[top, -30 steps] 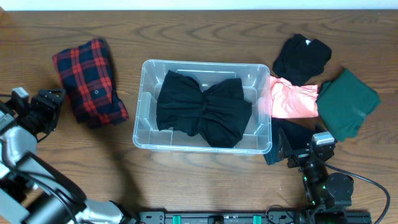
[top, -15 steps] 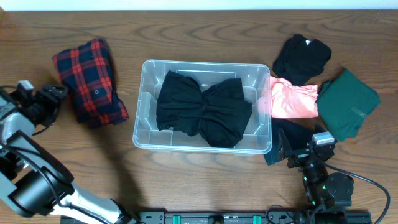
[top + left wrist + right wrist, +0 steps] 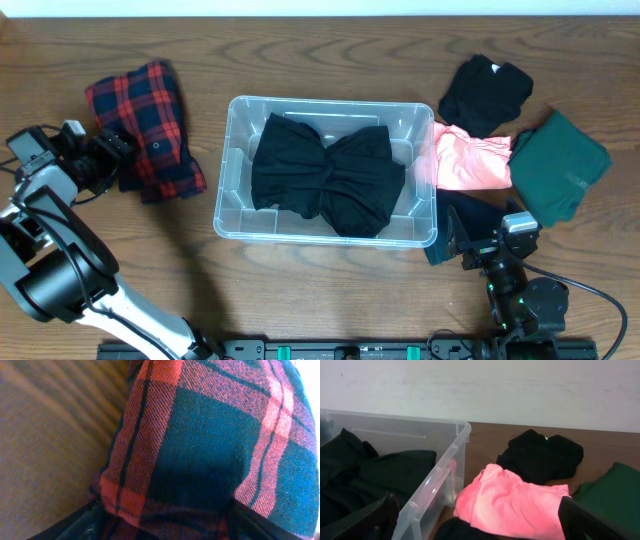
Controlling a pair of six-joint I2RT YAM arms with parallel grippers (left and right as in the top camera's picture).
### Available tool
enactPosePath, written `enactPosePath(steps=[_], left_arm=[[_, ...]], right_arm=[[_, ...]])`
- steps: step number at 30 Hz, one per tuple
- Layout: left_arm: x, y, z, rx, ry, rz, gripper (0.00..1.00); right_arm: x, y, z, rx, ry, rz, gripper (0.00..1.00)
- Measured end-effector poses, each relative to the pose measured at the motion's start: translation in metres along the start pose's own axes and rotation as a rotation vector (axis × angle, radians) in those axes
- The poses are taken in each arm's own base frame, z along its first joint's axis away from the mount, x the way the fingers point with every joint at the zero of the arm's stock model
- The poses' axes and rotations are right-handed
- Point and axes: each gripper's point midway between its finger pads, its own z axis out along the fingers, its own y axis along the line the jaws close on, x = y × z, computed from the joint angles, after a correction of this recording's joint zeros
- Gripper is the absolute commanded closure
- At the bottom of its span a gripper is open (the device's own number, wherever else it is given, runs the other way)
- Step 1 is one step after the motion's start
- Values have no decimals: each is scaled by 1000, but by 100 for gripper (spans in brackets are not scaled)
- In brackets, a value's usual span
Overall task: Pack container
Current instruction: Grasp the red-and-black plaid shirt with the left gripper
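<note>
The clear plastic container (image 3: 226, 212) stands mid-table with a black garment (image 3: 325, 180) spread inside; its wall (image 3: 434, 491) also shows in the right wrist view. A folded red and dark plaid garment (image 3: 150, 130) lies to its left. My left gripper (image 3: 112, 155) is at that garment's left edge, open, with the plaid cloth (image 3: 200, 450) filling the space between its fingers (image 3: 92, 521). My right gripper (image 3: 478, 240) rests open at the container's near right corner, over a dark garment (image 3: 462, 218), with nothing held.
Right of the container lie a pink garment (image 3: 468, 160), a black garment (image 3: 487, 92) behind it and a green one (image 3: 560, 165) at the far right. The pink garment (image 3: 515, 502) touches the container's right wall.
My left gripper has moved right and slightly up the table, from bare wood onto the plaid garment's left edge. The right arm and the clothes are unchanged.
</note>
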Motion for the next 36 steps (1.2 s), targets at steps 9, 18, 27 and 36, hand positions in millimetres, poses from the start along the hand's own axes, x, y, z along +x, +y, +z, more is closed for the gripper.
enactPosePath(steps=[9, 18, 27, 36], left_arm=[[0, 0, 10, 23, 14, 21, 44], [-1, -4, 1, 62, 27, -1, 13], [-24, 56, -40, -14, -67, -130, 5], [-21, 18, -14, 25, -61, -4, 2]], right_arm=[[0, 0, 0, 0, 0, 0, 1], [0, 0, 0, 0, 0, 0, 1], [0, 0, 0, 0, 0, 0, 1], [0, 0, 0, 0, 0, 0, 1]])
